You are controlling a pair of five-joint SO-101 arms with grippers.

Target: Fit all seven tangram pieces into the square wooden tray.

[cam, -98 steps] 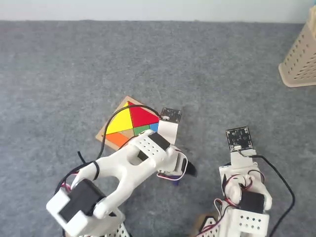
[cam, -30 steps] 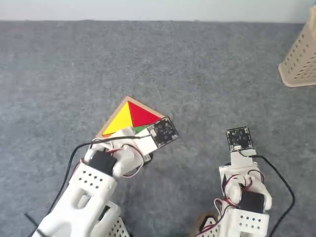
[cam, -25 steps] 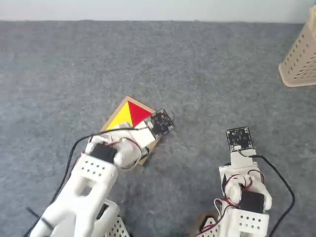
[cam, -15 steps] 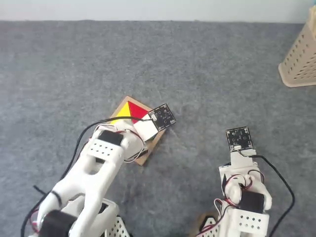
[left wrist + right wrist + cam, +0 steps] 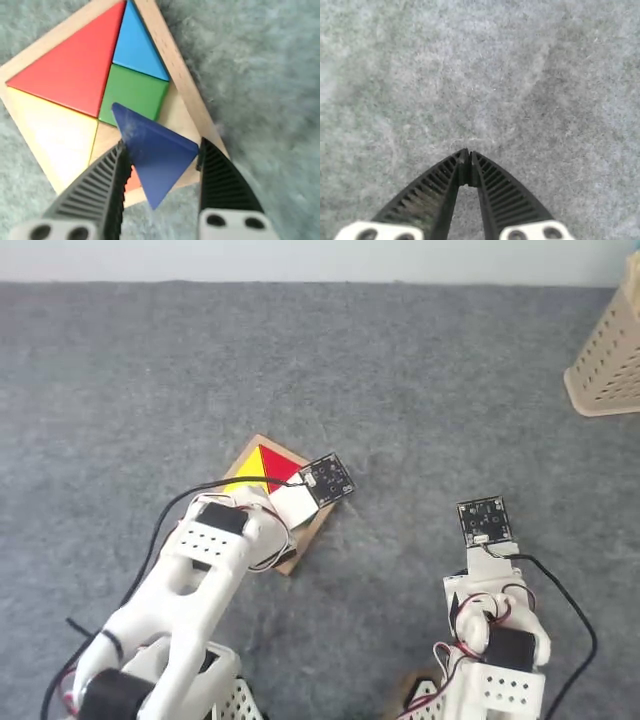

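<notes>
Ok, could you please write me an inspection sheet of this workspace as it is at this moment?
Surface: grey carpet-like mat, flat.
Job's things: wooden tray holds red triangle, yellow triangle, light blue triangle, green square and part of an orange piece; dark blue triangle is held over the tray's unfilled part.
Clutter: nothing seen.
Grippers: left gripper shut on the dark blue triangle; right gripper shut, holding nothing, over bare mat.
Cables: black cable along the left arm; another black cable beside the right arm.
Surroundings: beige perforated basket at the mat's far right.
</notes>
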